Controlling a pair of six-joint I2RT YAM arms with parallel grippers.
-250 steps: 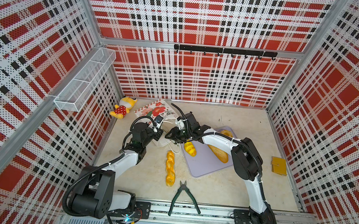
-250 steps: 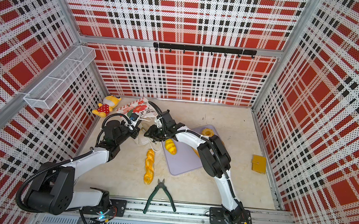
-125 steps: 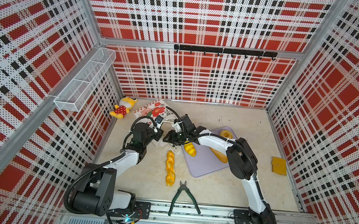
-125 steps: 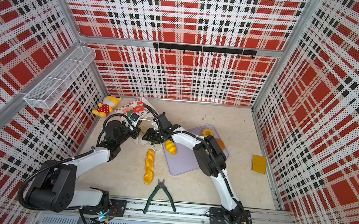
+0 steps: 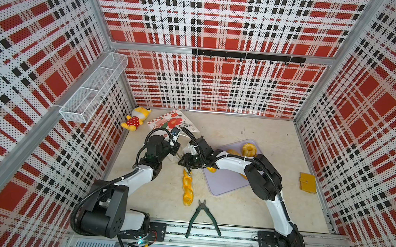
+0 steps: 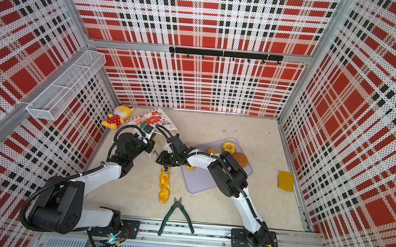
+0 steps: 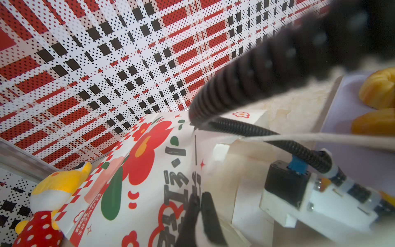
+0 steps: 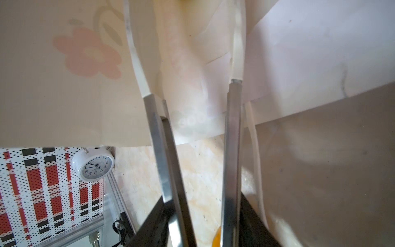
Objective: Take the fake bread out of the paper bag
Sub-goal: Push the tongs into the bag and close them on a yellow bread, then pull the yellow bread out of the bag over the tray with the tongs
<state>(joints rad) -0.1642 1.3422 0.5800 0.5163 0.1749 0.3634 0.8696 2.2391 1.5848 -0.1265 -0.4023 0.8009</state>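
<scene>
I am taking bread out of the bag (image 5: pixel 174 122). The bag lies on its side at the back of the table, near the doll (image 5: pixel 135 120). Its flat bottom points to the back wall and its open mouth points to the front, toward my two hands. My left hand (image 7: pixel 199 216) is pinched tight on the top edge of the mouth and holds that edge up off the table. My right hand (image 8: pixel 186 42) is the one at the opening. Its two long fingers (image 8: pixel 232 128) are a little way apart, with nothing between them that I can see. They point straight into the mouth, the same way the bag runs. So any bread left must lie ahead of my right hand, deep in the bag toward the back wall. In the right wrist view I see pale paper walls, a white cord, the table top and a white clock by the plaid wall, but I cannot tell if a bread is left in the bag. Some bread is out. The braid (image 5: pixel 187 186) lies on the table in front of the bag, pointing front to back. The cake (image 5: pixel 248 149) sits on the tray (image 5: pixel 225 186) with a few more pieces beside it. I think my right hand should go deeper along the bag while my left keeps the mouth lifted.
</scene>
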